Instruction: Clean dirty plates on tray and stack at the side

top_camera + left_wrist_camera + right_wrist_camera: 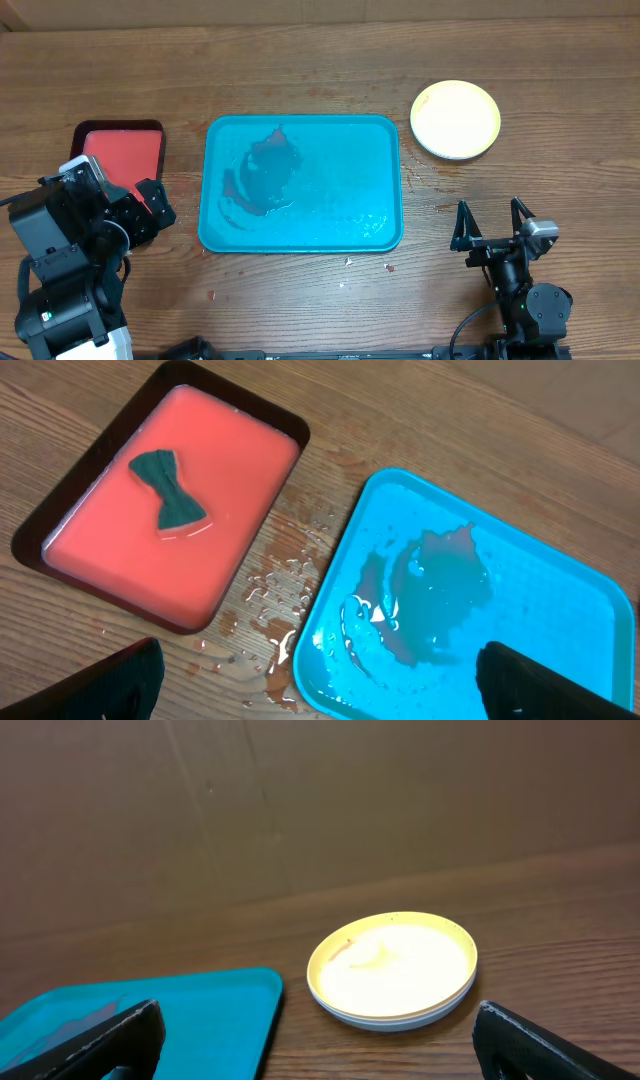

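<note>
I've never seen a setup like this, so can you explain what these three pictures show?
These are two robot arms at a wooden table. One picture looks down from above; the other two come from a camera on each wrist. The left tool and right tool are open and hold nothing. On the table lie a wet teal tray, a stack of plates set apart from it, and a red tray holding a dark green bow-shaped pad.
</note>
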Motion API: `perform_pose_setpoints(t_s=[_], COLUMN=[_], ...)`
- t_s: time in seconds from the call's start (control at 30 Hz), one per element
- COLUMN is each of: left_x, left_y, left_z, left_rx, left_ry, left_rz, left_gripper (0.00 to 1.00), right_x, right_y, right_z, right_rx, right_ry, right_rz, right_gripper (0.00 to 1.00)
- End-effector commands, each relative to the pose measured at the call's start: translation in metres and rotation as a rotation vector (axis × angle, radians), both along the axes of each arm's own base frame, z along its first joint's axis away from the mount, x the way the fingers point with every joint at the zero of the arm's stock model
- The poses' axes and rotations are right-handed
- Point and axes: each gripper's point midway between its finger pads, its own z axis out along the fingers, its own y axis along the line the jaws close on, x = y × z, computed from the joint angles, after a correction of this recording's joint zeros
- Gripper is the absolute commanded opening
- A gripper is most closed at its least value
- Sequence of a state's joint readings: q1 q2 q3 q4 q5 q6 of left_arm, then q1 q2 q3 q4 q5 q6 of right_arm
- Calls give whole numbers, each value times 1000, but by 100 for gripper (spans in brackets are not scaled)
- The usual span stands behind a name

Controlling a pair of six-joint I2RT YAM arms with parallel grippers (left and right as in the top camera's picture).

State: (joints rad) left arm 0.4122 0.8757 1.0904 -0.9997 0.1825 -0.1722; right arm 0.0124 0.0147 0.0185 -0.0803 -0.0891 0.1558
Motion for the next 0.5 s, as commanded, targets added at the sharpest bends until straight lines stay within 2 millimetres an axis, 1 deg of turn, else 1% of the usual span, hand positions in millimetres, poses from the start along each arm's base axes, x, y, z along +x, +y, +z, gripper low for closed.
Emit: perform_pose_setpoints(t_s=[0.0,0.33,0.4,0.47], left_x=[0,0,-2,-6], left_y=[1,2,6,3], left_z=[-1,-2,-3,-7], left_rx=[9,11,30,16], left_ry=[5,7,18,38], left_rz=[-1,2,18,12], left_gripper=[100,100,100,100], right_x=[0,0,0,0], right_y=[-3,-3,-3,-3], right_z=[-2,-2,-2,-2], right_rx=[-4,-4,-4,-4], right_ry=[-5,-5,-5,-5], right_rz=[-17,-17,-17,-17], right_gripper=[100,100,100,100])
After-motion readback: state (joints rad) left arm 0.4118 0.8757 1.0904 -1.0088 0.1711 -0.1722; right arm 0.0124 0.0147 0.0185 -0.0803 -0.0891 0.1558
